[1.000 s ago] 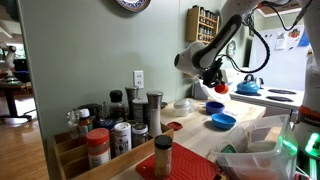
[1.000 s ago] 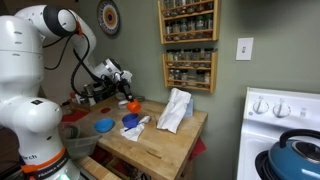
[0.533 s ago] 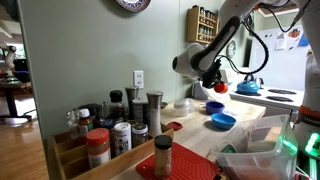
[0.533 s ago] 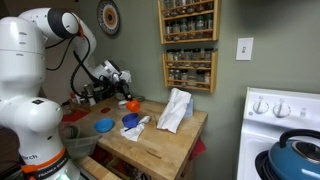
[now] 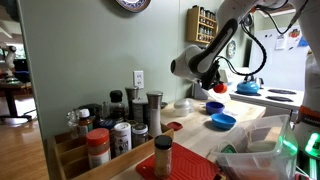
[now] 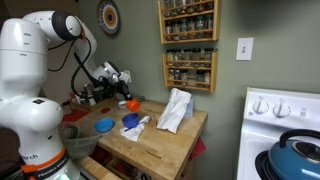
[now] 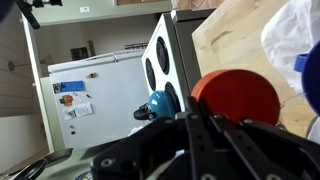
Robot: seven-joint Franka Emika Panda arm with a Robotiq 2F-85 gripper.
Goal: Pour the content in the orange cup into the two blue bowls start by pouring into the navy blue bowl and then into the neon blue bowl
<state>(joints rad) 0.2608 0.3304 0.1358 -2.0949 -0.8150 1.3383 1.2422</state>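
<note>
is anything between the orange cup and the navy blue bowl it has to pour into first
Nothing visible does. The gripper holds the orange cup in the air roughly above the navy blue bowl, with only open space between them. The neon blue bowl sits beside it.

I note a grey-green wall carrying two wooden spice racks, a round decorative plate and a white outlet. A butcher-block counter stands near a white stove. Wood floor in an exterior view; white refrigerator in the wrist view.
</note>
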